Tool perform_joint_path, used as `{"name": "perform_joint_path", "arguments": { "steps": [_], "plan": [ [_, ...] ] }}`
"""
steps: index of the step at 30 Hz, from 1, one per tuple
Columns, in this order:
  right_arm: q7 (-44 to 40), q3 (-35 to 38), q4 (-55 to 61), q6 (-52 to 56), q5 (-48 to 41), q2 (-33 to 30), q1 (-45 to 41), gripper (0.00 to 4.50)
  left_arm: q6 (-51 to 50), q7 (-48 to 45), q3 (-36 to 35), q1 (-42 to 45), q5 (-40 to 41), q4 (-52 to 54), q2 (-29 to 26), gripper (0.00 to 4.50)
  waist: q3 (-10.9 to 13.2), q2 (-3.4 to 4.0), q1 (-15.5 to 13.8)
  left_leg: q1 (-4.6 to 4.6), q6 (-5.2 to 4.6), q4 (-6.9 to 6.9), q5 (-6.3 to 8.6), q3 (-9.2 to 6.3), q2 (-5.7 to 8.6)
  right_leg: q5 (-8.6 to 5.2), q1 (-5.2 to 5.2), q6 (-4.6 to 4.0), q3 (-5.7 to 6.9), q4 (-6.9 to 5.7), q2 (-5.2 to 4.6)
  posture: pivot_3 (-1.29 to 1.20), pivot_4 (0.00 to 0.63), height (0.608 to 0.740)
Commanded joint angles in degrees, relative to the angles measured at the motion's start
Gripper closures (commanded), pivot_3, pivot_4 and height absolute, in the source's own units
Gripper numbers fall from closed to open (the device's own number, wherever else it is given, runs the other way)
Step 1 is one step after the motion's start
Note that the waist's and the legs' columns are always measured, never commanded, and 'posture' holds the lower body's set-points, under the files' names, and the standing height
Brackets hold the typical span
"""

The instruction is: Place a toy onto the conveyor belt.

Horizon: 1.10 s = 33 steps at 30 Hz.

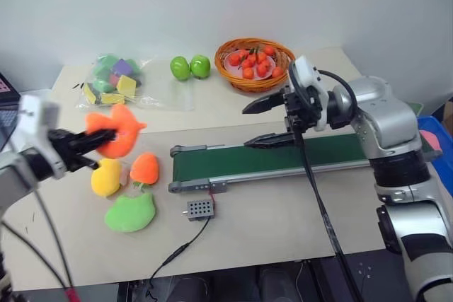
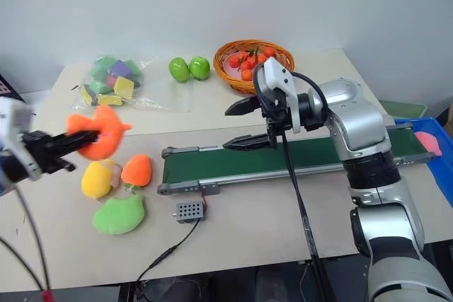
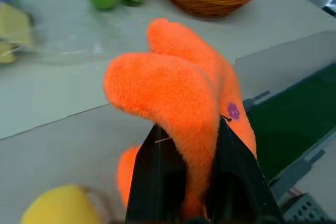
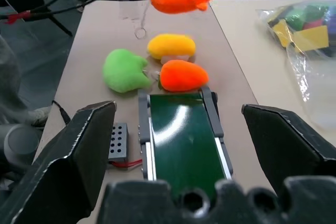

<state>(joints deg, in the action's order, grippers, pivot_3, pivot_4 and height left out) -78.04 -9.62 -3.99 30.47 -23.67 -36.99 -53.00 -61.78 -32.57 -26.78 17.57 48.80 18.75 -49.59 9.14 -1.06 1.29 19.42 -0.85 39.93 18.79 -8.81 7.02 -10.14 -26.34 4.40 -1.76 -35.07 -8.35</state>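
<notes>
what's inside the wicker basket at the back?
The wicker basket holds small red-orange round fruits piled on a pale liner. The pile and the rim cover whatever lies lower down, so the basket's bottom can't be seen.

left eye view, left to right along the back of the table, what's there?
Clear plastic bag of coloured foam blocks → pair of shiny green apples → woven orange wicker basket holding small red-orange fruits.

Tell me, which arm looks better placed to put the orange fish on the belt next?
Left, probably. Its end effector is already shut on the fish, held above the table beside the belt. The right end effector hangs open over the belt, holding nothing.
</notes>
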Motion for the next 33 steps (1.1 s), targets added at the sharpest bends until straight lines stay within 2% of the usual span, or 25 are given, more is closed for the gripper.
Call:
{"name": "perform_joint_path", "arguments": {
  "steps": [1,5,13,21,22,23,25,26,31,32,33],
  "plan": [
    [1.9,3.0,4.4,1.0,-1.3,-1.2,0.7,0.00,-2.8,2.1,7.9,6.8,1.4,2.0,2.7,4.27,0.0,0.00,0.1,0.03,0.00,0.01,0.00,0.00,0.00,0.00,0.00,0.00,0.01,0.01,0.00,0.00,0.150,0.740],
    [3.3,3.9,6.7,2.5,-2.0,-2.2,2.3,0.00,-5.6,0.9,14.6,10.0,1.3,1.2,4.0,4.27,0.0,-0.01,0.6,0.12,-0.01,0.00,0.00,0.00,0.00,0.01,-0.04,0.01,0.03,0.05,0.00,0.00,0.150,0.740],
    [6.2,5.8,11.1,4.9,-3.1,-4.0,5.1,0.00,-4.3,-2.3,25.6,13.5,-4.8,-5.5,5.1,4.27,0.0,-0.01,0.9,0.26,-0.01,0.08,0.01,0.00,0.02,0.01,-0.14,0.01,0.07,0.05,-0.01,0.00,0.150,0.740],
    [8.2,6.6,13.8,6.6,-4.4,-5.3,6.6,0.00,-3.0,-4.5,27.7,12.0,-8.3,-7.3,5.7,4.27,0.0,-0.01,0.8,0.36,-0.02,0.14,0.01,-0.01,0.03,0.01,-0.21,0.02,0.08,0.06,-0.02,0.00,0.150,0.740],
    [8.3,6.6,13.9,6.7,-4.4,-5.4,6.6,0.00,-2.8,-4.7,27.8,11.9,-8.6,-7.2,5.8,3.50,0.0,-0.01,0.8,0.36,-0.02,0.14,0.01,-0.01,0.03,0.01,-0.21,0.02,0.08,0.06,-0.03,0.00,0.150,0.740],
    [8.3,6.6,13.9,6.7,-4.4,-5.5,6.6,0.00,-2.7,-4.6,27.6,11.8,-8.9,-7.2,6.1,3.31,0.0,-0.01,0.8,0.36,-0.02,0.14,0.01,-0.01,0.03,0.01,-0.21,0.02,0.08,0.06,-0.03,0.00,0.150,0.740],
    [8.3,6.6,13.7,6.7,-4.4,-5.7,6.4,0.00,-2.8,-4.5,26.7,12.1,-9.0,-7.4,6.7,2.40,0.0,-0.01,0.7,0.39,-0.02,0.15,0.01,-0.01,0.03,0.02,-0.21,0.02,0.10,0.06,-0.03,0.00,0.150,0.740],
    [8.2,6.6,13.6,6.7,-4.3,-5.8,6.3,0.00,-2.9,-4.4,26.2,12.2,-9.0,-7.5,6.9,2.15,0.0,-0.01,0.7,0.39,-0.02,0.16,0.01,-0.01,0.03,0.02,-0.21,0.03,0.10,0.06,-0.04,0.00,0.150,0.740],
    [7.9,6.4,13.0,6.2,-4.1,-5.9,5.9,0.00,-3.0,-4.1,24.6,13.1,-8.5,-6.6,6.7,0.23,0.0,-0.01,0.7,0.40,-0.02,0.17,0.01,-0.01,0.03,0.02,-0.21,0.03,0.10,0.06,-0.04,0.00,0.150,0.740],
    [7.9,6.3,12.9,6.1,-4.1,-5.9,5.9,0.00,-3.1,-4.1,24.3,13.5,-8.4,-6.4,6.8,0.02,0.0,-0.01,0.6,0.40,-0.02,0.17,0.01,-0.01,0.03,0.02,-0.21,0.03,0.10,0.06,-0.04,0.00,0.150,0.740],
    [7.9,6.3,12.9,6.1,-4.1,-5.8,5.8,0.00,-3.0,-3.9,23.7,14.2,-8.3,-6.3,6.8,0.02,0.0,-0.01,0.6,0.40,-0.02,0.18,0.01,-0.01,0.03,0.02,-0.21,0.03,0.10,0.06,-0.04,0.00,0.150,0.740]
  ]
}}
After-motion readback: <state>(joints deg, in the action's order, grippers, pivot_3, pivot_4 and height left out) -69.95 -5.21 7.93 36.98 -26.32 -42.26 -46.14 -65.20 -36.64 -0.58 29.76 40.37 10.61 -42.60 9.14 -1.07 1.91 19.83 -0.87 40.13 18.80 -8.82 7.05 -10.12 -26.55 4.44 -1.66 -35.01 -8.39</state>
